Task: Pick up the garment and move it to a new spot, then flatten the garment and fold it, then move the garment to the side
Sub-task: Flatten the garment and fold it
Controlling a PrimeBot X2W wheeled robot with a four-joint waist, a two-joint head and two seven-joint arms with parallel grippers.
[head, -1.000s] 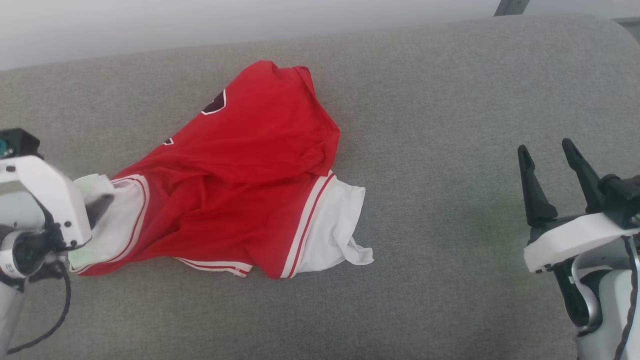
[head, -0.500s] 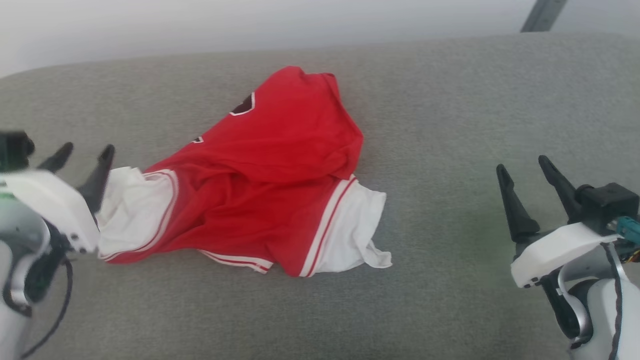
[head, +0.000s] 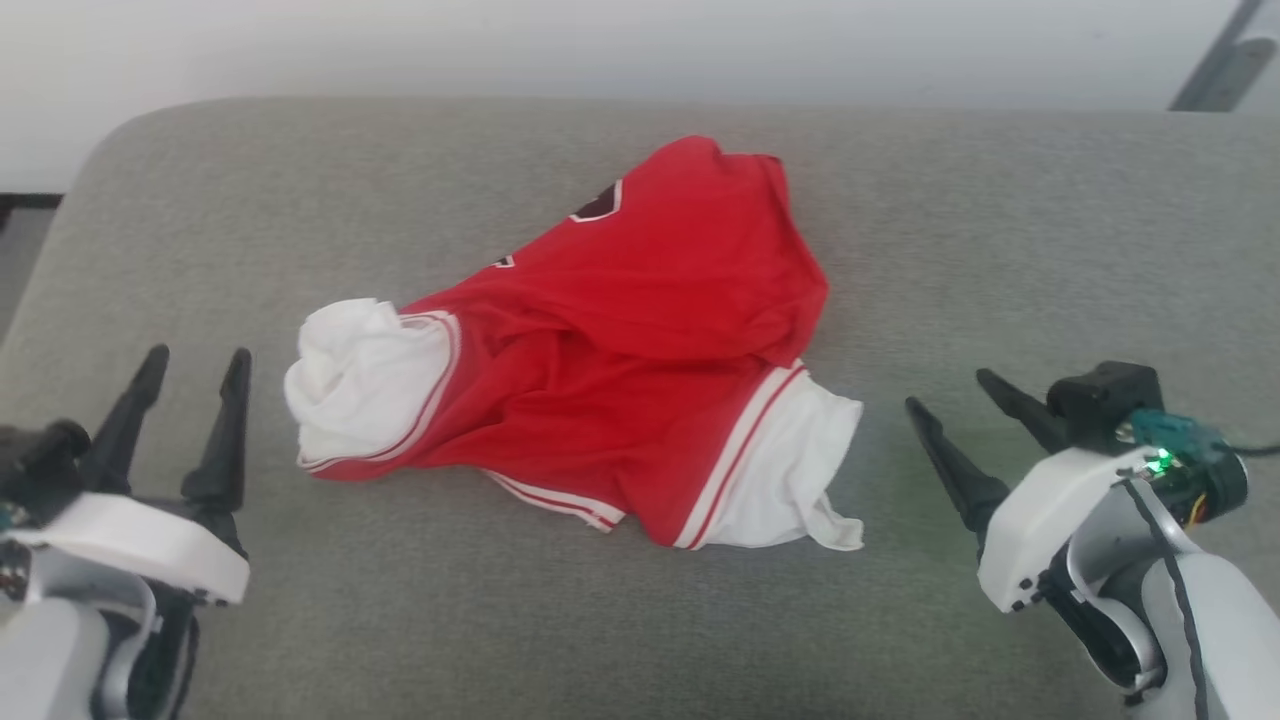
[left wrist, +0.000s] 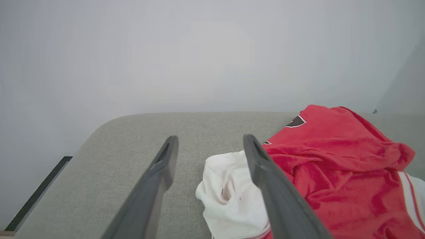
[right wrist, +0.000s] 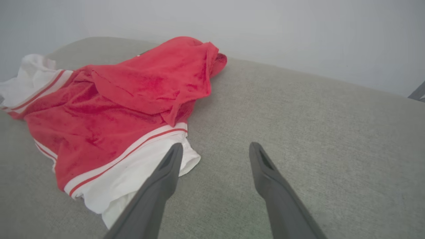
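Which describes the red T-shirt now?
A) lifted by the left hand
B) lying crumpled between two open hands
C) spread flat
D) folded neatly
B: the garment lies bunched on the grey cushion, with the left hand and right hand open on either side.

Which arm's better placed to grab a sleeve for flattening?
Right, marginally: right gripper is open, fingers angled at the garment beside its white sleeve; left gripper points past the other sleeve.
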